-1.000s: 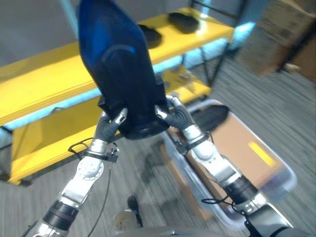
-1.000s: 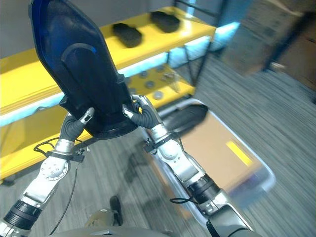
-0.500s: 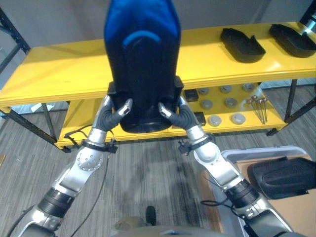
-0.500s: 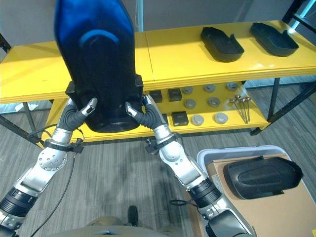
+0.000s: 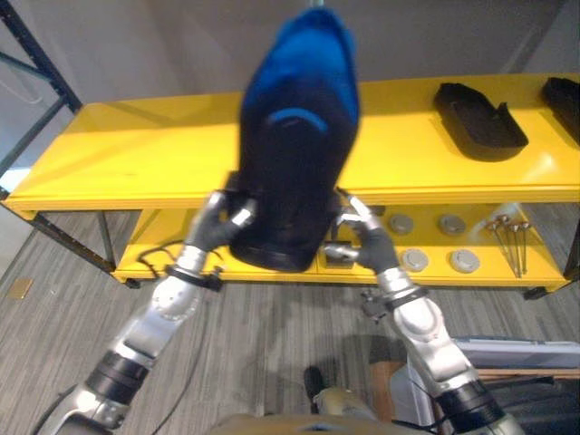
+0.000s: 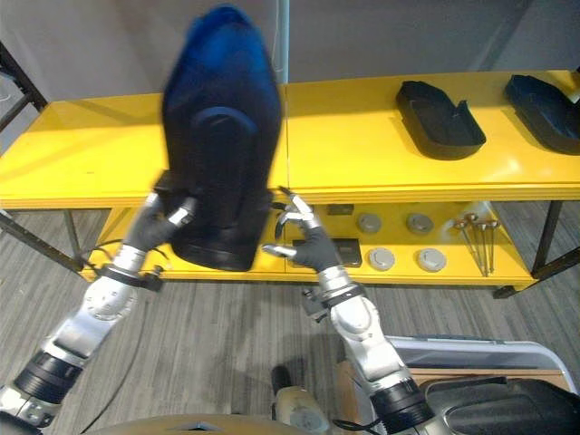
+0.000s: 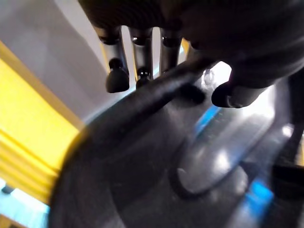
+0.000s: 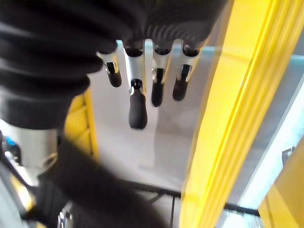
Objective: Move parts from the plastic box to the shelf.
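The large part (image 6: 222,154) held up before the shelf (image 6: 362,145) is black with a blue sheen toward its top, and the shelf boards are bright yellow on dark metal posts. Two smaller black parts (image 6: 439,118) lie on the yellow top board, and the floor (image 6: 227,335) is grey carpet with fine stripes.

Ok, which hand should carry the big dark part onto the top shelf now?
Left. The left hand has its fingers curled round the lower edge of the dark part, which it holds up before the yellow shelf. The right hand is open beside the part, apart from it.
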### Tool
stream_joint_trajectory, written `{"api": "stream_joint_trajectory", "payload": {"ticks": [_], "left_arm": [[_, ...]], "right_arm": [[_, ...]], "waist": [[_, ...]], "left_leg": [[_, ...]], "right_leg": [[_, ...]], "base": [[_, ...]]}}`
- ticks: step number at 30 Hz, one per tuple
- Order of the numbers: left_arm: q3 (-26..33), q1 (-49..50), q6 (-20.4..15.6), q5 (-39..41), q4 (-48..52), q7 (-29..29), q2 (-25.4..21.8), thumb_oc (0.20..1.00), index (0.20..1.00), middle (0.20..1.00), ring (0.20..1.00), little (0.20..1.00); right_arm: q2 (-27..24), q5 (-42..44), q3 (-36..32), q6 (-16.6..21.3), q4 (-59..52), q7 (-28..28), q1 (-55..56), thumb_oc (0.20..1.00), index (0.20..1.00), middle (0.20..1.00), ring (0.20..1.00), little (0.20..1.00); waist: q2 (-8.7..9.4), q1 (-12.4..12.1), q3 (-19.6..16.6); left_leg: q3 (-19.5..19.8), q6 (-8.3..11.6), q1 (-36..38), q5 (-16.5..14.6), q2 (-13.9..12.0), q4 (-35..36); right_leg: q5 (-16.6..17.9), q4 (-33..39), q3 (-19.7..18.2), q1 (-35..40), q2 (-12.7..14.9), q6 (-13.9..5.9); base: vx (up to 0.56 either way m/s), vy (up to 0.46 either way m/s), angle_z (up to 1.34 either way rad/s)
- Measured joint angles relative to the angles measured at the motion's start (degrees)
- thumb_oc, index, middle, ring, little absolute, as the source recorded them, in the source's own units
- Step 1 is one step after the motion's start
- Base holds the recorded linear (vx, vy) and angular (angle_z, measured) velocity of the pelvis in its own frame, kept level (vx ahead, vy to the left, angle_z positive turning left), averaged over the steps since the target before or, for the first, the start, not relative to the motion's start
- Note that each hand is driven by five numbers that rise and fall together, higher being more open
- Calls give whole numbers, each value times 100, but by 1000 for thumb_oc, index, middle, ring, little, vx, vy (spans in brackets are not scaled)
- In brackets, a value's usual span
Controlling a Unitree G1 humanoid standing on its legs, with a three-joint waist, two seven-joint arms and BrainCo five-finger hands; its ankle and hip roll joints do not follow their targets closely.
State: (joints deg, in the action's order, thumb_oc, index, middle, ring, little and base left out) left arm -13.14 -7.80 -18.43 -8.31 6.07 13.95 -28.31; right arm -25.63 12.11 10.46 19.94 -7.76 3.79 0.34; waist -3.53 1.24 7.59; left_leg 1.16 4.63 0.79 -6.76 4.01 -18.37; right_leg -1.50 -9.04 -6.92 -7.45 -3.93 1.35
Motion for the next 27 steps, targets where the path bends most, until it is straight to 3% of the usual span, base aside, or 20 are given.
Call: {"api": "stream_joint_trajectory", "payload": {"ticks": [1, 2, 3, 5, 6, 7, 8, 9, 10, 11, 14, 16, 17, 18, 19, 20, 21, 23, 26, 27], "left_arm": [[307, -49, -16, 33, 30, 9, -22, 200, 200, 200, 200, 200], [475, 75, -24, 106, 2, 117, -9, 200, 200, 200, 200, 200], [572, 181, -15, 154, -46, 211, -36, 200, 200, 200, 200, 200], [671, 220, -11, 153, -172, 276, -51, 200, 200, 200, 200, 200], [648, 215, -10, 153, -223, 275, -48, 200, 200, 200, 200, 200], [647, 210, -12, 153, -212, 275, -67, 200, 200, 200, 200, 200], [624, 157, -25, 153, -235, 293, -73, 200, 200, 200, 200, 200], [558, 51, -54, 139, -320, 327, -120, 200, 200, 200, 200, 200], [545, -7, -140, 139, -440, 400, -158, 200, 200, 200, 200, 200], [509, -47, -112, 139, -475, 418, -225, 200, 200, 200, 200, 200], [448, -261, -64, 114, -515, 411, -355, 200, 200, 200, 200, 200], [427, -367, -24, 118, -590, 436, -369, 200, 200, 200, 200, 200], [397, -389, -5, 124, -738, 443, -328, 200, 200, 200, 200, 200], [397, -389, -5, 124, -738, 443, -328, 200, 200, 200, 200, 200], [466, -343, 55, 141, -1009, 459, -183, 200, 200, 200, 200, 200], [564, -291, 130, 147, -1158, 459, -124, 200, 200, 200, 200, 200], [607, -282, 208, 149, -1171, 459, -123, 200, 200, 200, 200, 200], [782, -167, 242, 156, -1170, 461, -124, 200, 200, 200, 200, 200], [1098, 130, 357, 203, -1171, 575, -118, 200, 200, 200, 200, 200], [1158, 176, 393, 201, -1197, 639, -118, 200, 200, 200, 200, 200]], "right_arm": [[-12, 150, -383, -41, 0, 3, 171, 1000, 1000, 1000, 1000, 1000], [-89, 242, -588, -115, 71, 22, 298, 1000, 1000, 1000, 1000, 1000], [-196, 311, -612, -127, 133, 27, 344, 1000, 1000, 1000, 1000, 1000], [-481, 357, -646, -159, 311, 19, 319, 1000, 1000, 1000, 1000, 1000], [-479, 374, -645, -181, 327, 16, 358, 1000, 1000, 1000, 1000, 1000], [-445, 380, -600, -182, 294, 8, 387, 1000, 1000, 1000, 1000, 1000], [-434, 376, -592, -181, 229, 14, 406, 1000, 1000, 1000, 1000, 1000], [-457, 315, -556, -158, 256, 52, 285, 1000, 1000, 1000, 1000, 1000], [-478, 289, -476, -157, 405, 83, 28, 1000, 1000, 1000, 1000, 1000], [-498, 265, -478, -159, 443, 84, -132, 1000, 1000, 1000, 1000, 1000], [-492, 143, -730, -172, 299, 220, 39, 1000, 1000, 1000, 1000, 1000], [-347, 94, -771, -169, 332, 300, 66, 1000, 1000, 1000, 1000, 1000], [-118, 68, -719, -191, 434, 306, 33, 1000, 1000, 1000, 1000, 1000], [-118, 68, -719, -191, 434, 306, 33, 1000, 1000, 1000, 1000, 1000], [-29, -108, -589, -287, 464, 307, -78, 1000, 1000, 1000, 1000, 1000], [4, -172, -518, -286, 442, 307, -200, 1000, 1000, 1000, 1000, 1000], [5, -211, -492, -291, 446, 306, -249, 1000, 1000, 1000, 1000, 1000], [23, -296, -394, -349, 459, 291, -281, 1000, 1000, 1000, 1000, 1000], [81, -351, -383, -404, 514, 259, -110, 1000, 1000, 1000, 1000, 1000], [69, -351, -391, -404, 595, 259, -138, 1000, 1000, 1000, 1000, 1000]], "waist": [[148, -25, 103], [282, -46, 232], [285, -157, 211], [314, -300, 286], [330, -281, 293], [331, -255, 281], [293, -110, 264], [182, -65, 183], [123, -22, 118], [97, 1, 127], [11, 69, 85], [-52, 174, 47], [39, 132, 105], [39, 132, 105], [95, -50, 65], [247, -60, 20], [337, -26, 17], [497, -160, -62], [748, -354, -219], [730, -385, -208]], "left_leg": [[-148, 581, -965, 291, 95, -1889], [-181, 725, -1650, 367, 10, -2917], [-141, 719, -2002, 402, 24, -3206], [-235, 533, -2650, 441, -164, -3635], [-363, 391, -2713, 408, -389, -3245], [-610, 177, -2471, 368, -685, -2211], [-571, 114, -2239, 406, -910, -1284], [-471, 86, -1903, 502, -1160, 135], [-269, 38, -1407, 580, -1197, 1468], [-120, 1, -1180, 658, -1176, 2017], [-372, 45, -835, 892, -928, 2163], [-577, -265, -211, 1415, -717, 2316], [-609, -401, -94, 1465, -627, 2314], [-609, -401, -94, 1465, -627, 2314], [-738, -520, 35, 1379, -508, 2311], [-753, -523, 25, 1371, -260, 2311], [-741, -528, 29, 1302, -168, 2312], [-897, -500, 48, 1042, -145, 2311], [-904, -440, 60, 980, -175, 2314], [-905, -427, 81, 979, -223, 2315]], "right_leg": [[-34, -163, -31, -8, 127, 214], [-59, -195, -87, 130, 200, 220], [-81, -229, -152, 141, 229, 377], [-150, -75, -307, 340, 258, 373], [-106, 93, -288, 510, 301, 277], [24, 297, -136, 682, 318, 279], [-43, 433, -189, 843, 253, 66], [-53, 651, -177, 965, 142, -63], [-72, 667, -316, 889, 96, -66], [-71, 671, -454, 893, 76, -95], [-44, 843, -485, 1016, 166, -79], [-295, 763, -531, 1186, 197, -339], [-451, 23, -586, 862, 275, -661], [-451, 23, -586, 862, 275, -661], [-756, -104, -699, 578, 518, -896], [-541, 258, -846, 447, 963, -1081], [-285, 474, -899, 410, 1169, -1156], [125, 747, -1004, 330, 1296, -1263], [276, 1362, -967, 651, 1332, -1184], [296, 1378, -960, 684, 1286, -1156]], "base": [[2, -63, 34], [100, -78, 7], [185, -44, -36], [243, 30, -56], [265, 167, -46], [177, 198, -26], [214, 286, -28], [132, 208, -46], [147, 183, -73], [192, 175, -76], [123, 141, -28], [146, 169, -22], [98, 112, -23], [53, 53, -73], [67, 49, -68], [80, 56, -62], [74, 33, -14], [57, -5, -13], [46, -28, 1], [41, -32, 7]]}}
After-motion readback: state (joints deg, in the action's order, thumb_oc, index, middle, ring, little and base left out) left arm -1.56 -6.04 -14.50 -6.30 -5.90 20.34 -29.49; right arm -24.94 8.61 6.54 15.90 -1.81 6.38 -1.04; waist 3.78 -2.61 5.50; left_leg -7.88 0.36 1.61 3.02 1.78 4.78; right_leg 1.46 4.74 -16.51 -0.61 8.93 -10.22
